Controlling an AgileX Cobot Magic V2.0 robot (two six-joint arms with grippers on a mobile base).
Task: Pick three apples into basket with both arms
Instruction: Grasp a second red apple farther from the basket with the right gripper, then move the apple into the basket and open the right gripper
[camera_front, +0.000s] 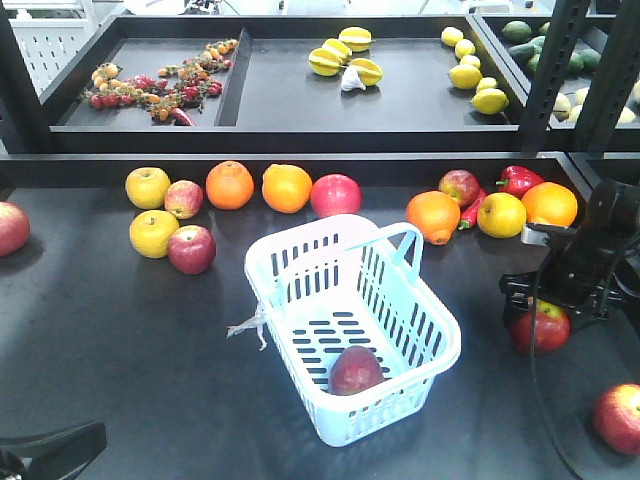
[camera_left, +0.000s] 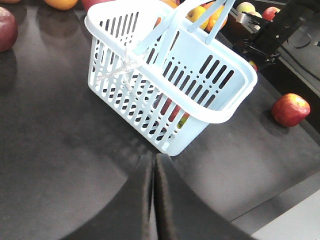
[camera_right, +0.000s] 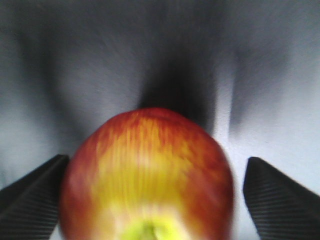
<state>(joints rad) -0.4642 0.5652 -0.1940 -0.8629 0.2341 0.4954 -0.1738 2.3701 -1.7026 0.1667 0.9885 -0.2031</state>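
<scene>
The pale blue basket (camera_front: 440, 335) stands mid-table with one dark red apple (camera_front: 355, 370) inside. My right gripper (camera_front: 548, 305) is lowered over a red apple (camera_front: 542, 330) to the right of the basket. In the right wrist view this apple (camera_right: 150, 180) sits between the spread fingers (camera_right: 35, 200) of the gripper (camera_right: 156, 160), with a gap at the right finger. Another red apple (camera_front: 620, 418) lies at the front right. My left gripper (camera_left: 153, 161) is shut and empty, well to the left of the basket.
Red apples (camera_front: 191, 249), yellow apples (camera_front: 152, 233) and oranges (camera_front: 230, 184) line the back left. An orange (camera_front: 433, 216), red peppers (camera_front: 518, 180) and more fruit sit at the back right. A shelf edge (camera_front: 300, 140) runs behind. The right arm (camera_left: 280, 30) shows to the right of the basket.
</scene>
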